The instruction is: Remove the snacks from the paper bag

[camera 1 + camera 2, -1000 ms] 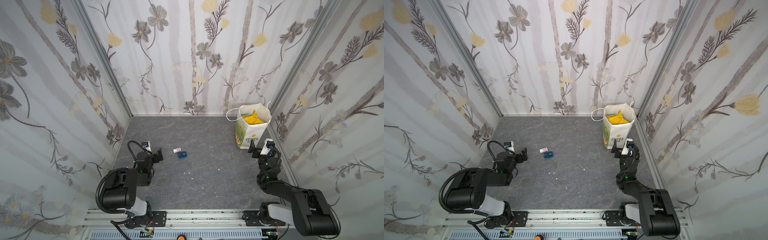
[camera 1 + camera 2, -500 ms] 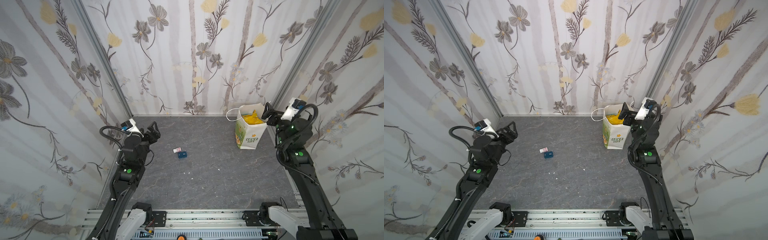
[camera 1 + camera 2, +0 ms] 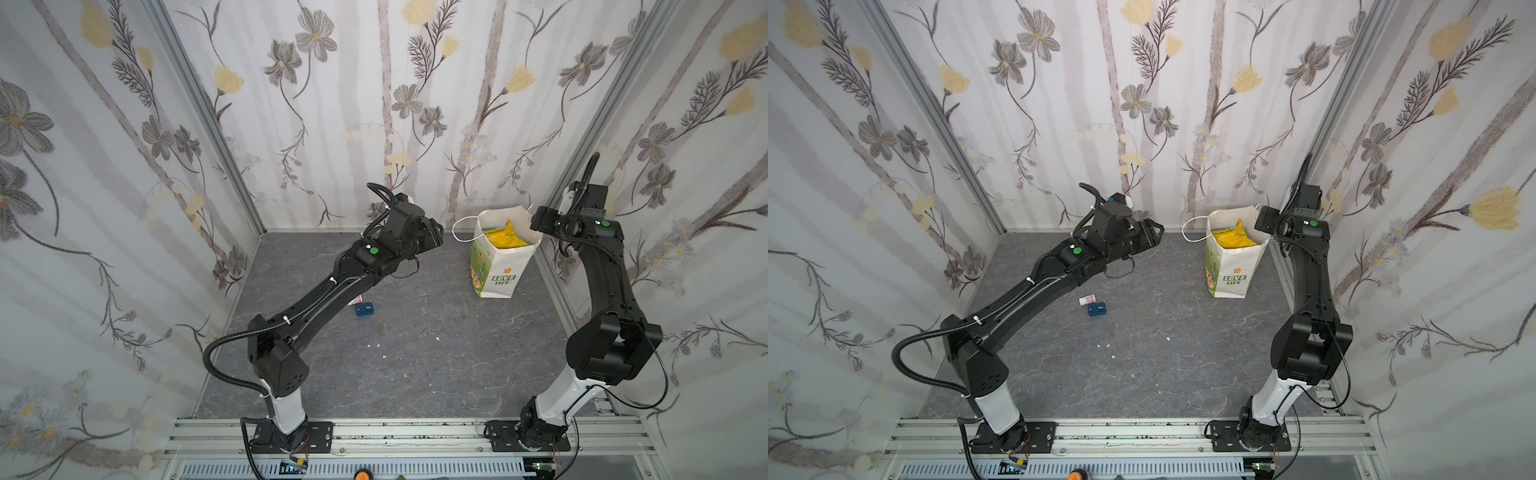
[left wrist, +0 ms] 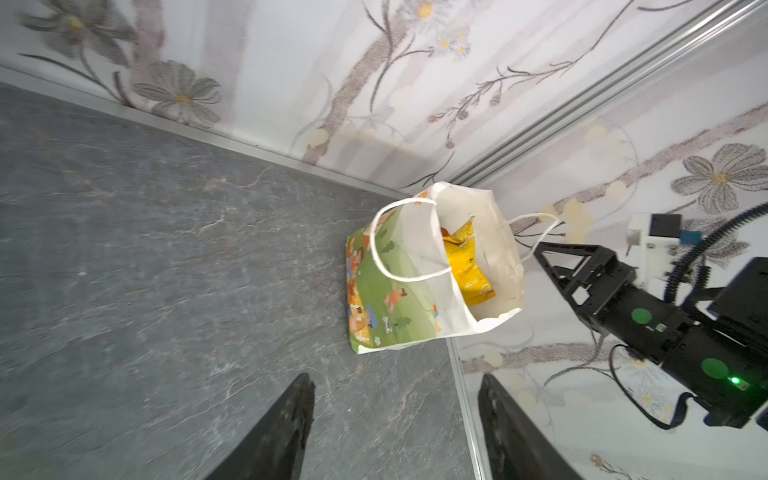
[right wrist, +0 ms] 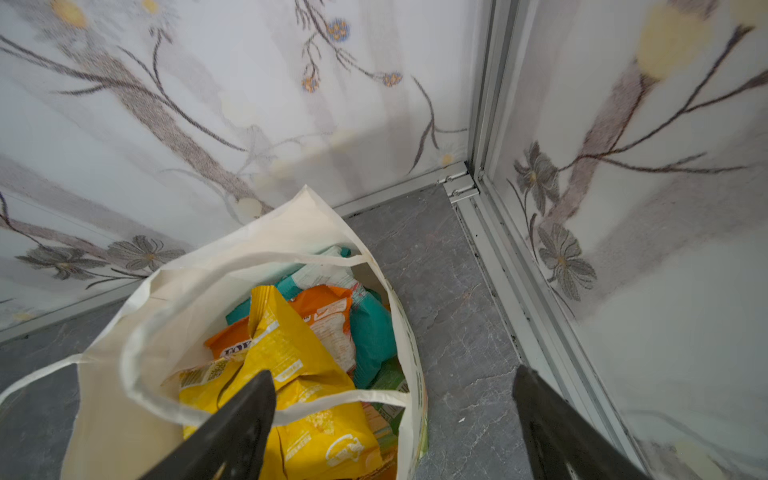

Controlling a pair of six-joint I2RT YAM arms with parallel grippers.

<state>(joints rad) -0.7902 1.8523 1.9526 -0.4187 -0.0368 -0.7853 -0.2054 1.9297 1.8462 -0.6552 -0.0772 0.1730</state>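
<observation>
Your paper bag is standing upright in the far right corner of the grey tabletop, mouth open, just beside the right wall. Every snack you can see is inside it. The yellow packet sits on top, with an orange packet, a teal packet and a sliver of a green packet underneath (they overlap, so I can't count the lot).

Your right gripper hangs over the bag's right rim, jaws spread wide with nothing between them. In the right wrist view one finger sits over the yellow packet, though I can't tell if it touches. The other is over bare tabletop beside the bag.

Your left gripper is raised to the left of the bag, clearly apart from it and pointing its way, jaws parted and empty.

The dark blue box and the white-and-red item lie just beside each other mid-table, well apart from the bag.
</observation>
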